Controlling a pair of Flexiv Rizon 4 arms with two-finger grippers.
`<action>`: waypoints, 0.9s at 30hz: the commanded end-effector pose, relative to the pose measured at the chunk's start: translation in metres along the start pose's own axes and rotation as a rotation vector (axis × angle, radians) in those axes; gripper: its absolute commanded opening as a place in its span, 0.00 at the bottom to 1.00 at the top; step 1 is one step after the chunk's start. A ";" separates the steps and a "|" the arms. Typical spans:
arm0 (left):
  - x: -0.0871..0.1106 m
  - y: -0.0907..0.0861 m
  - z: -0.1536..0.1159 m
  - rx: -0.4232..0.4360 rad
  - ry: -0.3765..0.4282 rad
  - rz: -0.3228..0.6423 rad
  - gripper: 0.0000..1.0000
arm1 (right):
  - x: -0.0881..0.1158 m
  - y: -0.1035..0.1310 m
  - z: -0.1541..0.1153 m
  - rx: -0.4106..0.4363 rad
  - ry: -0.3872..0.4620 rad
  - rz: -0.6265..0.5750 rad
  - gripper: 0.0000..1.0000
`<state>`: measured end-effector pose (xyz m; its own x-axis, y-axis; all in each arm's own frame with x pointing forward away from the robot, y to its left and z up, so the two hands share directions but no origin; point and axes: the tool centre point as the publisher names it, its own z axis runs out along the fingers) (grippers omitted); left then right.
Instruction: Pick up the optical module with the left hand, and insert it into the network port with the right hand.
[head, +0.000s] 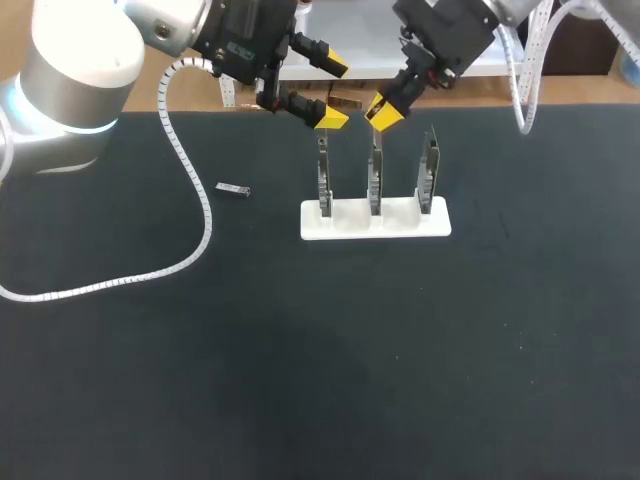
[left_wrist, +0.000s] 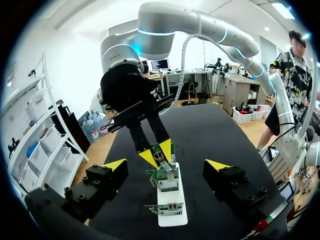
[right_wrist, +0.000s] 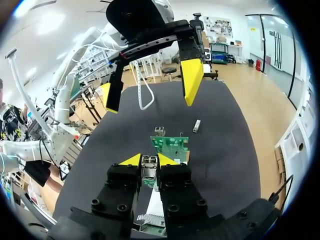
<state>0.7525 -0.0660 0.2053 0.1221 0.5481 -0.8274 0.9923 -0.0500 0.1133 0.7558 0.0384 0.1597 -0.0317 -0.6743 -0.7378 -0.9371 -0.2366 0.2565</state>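
**Right gripper** (right_wrist: 149, 160): the fingers are standing close together and clamping a small metal module (right_wrist: 149, 170) from both sides. They are holding it in the air just above a row of three circuit boards (head: 375, 185), near the middle one.

**Boards:** all three are standing upright in a white stand (head: 400, 222) on the black table (head: 400, 380).

**Left gripper** (left_wrist: 166, 165): the jaws are standing wide open and holding nothing. It is hanging just beside the right gripper, over the end board on its own side.

**Other items:** a second small module (head: 233, 189) is lying flat on the table, well apart from the stand, on the left arm's side. A white ribbed cable (head: 205, 215) is hanging in a loop from the left arm, above the table.
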 end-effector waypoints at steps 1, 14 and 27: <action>-0.001 0.002 0.000 0.004 0.007 -0.003 1.00 | -0.002 -0.007 -0.001 -0.011 -0.004 0.002 0.00; -0.001 0.002 0.000 0.004 0.007 -0.003 1.00 | -0.005 0.004 0.001 0.040 -0.033 0.005 0.00; -0.001 0.002 0.000 0.004 0.007 -0.003 1.00 | -0.001 0.009 0.003 0.035 -0.038 0.022 0.00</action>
<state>0.7525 -0.0660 0.2053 0.1221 0.5481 -0.8274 0.9923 -0.0500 0.1133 0.7544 0.0410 0.1612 -0.0644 -0.6545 -0.7533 -0.9385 -0.2168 0.2686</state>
